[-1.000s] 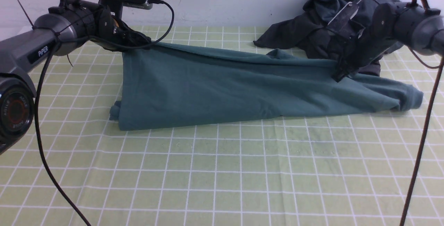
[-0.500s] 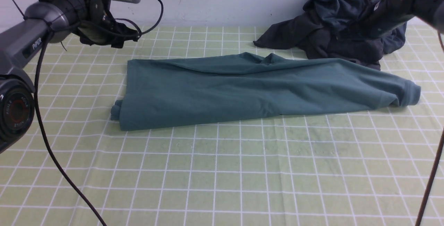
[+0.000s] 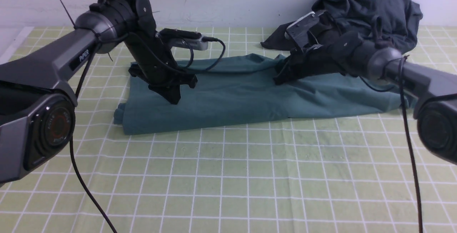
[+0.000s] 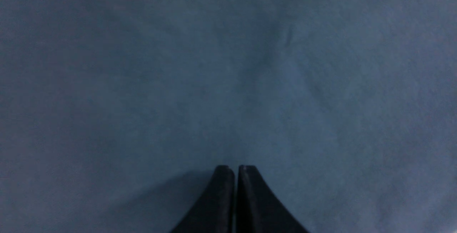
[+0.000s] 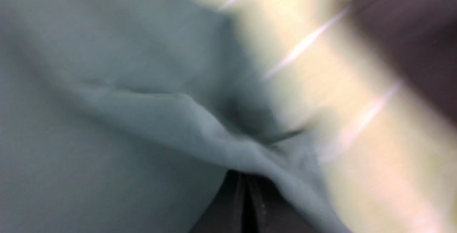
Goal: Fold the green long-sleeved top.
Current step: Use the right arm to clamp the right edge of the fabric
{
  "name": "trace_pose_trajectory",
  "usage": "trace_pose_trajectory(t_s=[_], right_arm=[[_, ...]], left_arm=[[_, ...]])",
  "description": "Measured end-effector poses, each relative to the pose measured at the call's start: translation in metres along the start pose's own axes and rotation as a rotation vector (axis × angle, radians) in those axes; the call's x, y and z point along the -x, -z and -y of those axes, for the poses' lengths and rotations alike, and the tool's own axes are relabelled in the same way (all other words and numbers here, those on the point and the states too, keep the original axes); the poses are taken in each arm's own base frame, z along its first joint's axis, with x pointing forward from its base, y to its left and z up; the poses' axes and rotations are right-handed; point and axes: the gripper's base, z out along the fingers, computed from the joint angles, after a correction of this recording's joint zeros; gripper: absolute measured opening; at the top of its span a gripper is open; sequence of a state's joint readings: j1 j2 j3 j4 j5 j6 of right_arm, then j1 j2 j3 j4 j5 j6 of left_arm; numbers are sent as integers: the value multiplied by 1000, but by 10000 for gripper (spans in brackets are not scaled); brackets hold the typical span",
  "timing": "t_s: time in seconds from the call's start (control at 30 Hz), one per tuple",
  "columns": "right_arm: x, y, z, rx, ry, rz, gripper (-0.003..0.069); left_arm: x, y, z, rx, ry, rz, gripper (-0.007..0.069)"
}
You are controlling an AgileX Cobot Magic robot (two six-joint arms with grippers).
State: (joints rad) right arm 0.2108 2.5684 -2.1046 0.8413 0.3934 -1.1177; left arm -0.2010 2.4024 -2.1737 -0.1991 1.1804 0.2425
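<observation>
The green long-sleeved top (image 3: 242, 97) lies flat in a long band across the far half of the table, its cuff end hidden behind my right arm. My left gripper (image 3: 175, 100) points down onto its left part; in the left wrist view the gripper (image 4: 236, 168) is shut and empty against smooth green cloth (image 4: 228, 65). My right gripper (image 3: 277, 80) rests at the top's far edge near the middle. In the blurred right wrist view the gripper (image 5: 244, 176) is shut, with its tips tucked under a raised fold of the green cloth (image 5: 89, 136).
A dark charcoal heap of clothes (image 3: 360, 8) sits at the back right against the wall, just behind my right arm; it also shows in the right wrist view (image 5: 421, 29). A green checked tablecloth (image 3: 228, 176) covers the table.
One second ago both grippers held the top's far edge up. They let it drop flat and rose away. Now both have come down onto the top, nearer its middle, with jaws shut.
</observation>
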Motion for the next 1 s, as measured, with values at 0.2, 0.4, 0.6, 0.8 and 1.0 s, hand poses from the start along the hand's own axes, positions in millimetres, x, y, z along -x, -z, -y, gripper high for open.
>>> trace_pose_trajectory(t_s=[0.2,0.4,0.6,0.8,1.0], right_arm=[[26,29,56,-457,-269,204,58],[86,141,85,-681,-143,171,115],[83,220,47,-611,19,88,65],[24,211,7,-62,-356,153,-8],[-7,218,-13,297,-486,-238,-13]], left_arm=[[-1,-2,6,16,-38,-29,-3],[-3,31,9,56,-67,-9,-3],[-6,151,30,109,-105,217,-3],[-41,261,56,145,-136,423,-3],[-125,331,82,165,-148,531,-3]])
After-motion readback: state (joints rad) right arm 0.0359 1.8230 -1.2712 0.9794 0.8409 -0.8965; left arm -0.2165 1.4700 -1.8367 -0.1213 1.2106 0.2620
